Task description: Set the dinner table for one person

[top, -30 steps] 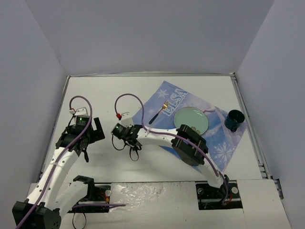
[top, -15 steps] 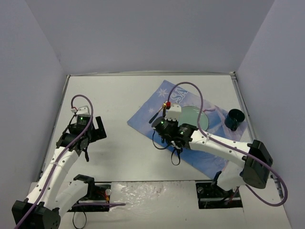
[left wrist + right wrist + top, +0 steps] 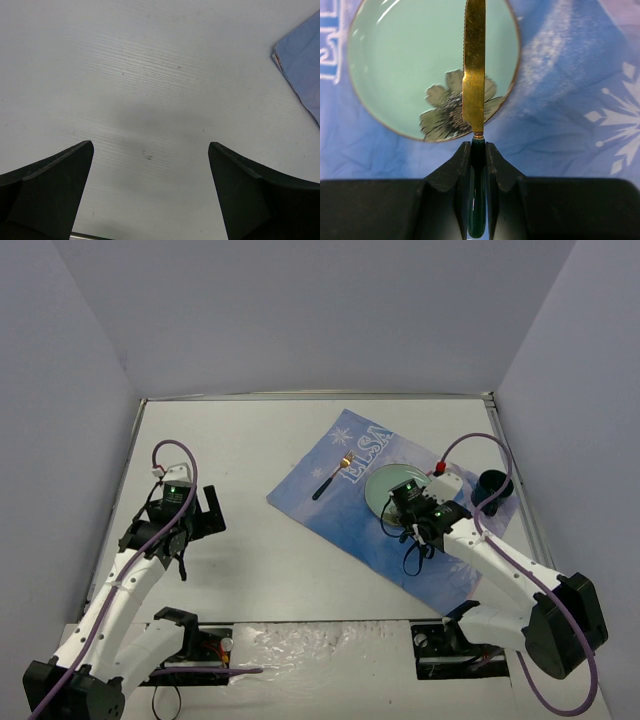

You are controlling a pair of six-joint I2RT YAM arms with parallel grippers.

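Note:
The white dinner table (image 3: 250, 440) carries a blue Elsa-print placemat (image 3: 340, 515) on its right half. A pale green plate (image 3: 385, 483) lies on the mat and also shows in the right wrist view (image 3: 405, 60). My right gripper (image 3: 405, 506) hovers at the plate's near edge. In the right wrist view it (image 3: 478, 149) is shut on the dark green handle of a knife (image 3: 474, 75), whose gold blade points out over the plate. My left gripper (image 3: 190, 535) is open and empty over bare table on the left; its view (image 3: 150, 160) shows only tabletop between the fingers.
A gold-headed utensil with a dark handle (image 3: 330, 480) lies on the mat left of the plate. A dark teal cup (image 3: 492, 490) stands at the mat's right edge near the table rim. The mat's corner shows at the right of the left wrist view (image 3: 300, 65). Grey walls enclose the table.
My right arm has swung from the table's left-centre rightward across the mat to the plate's near edge. The left arm has barely moved.

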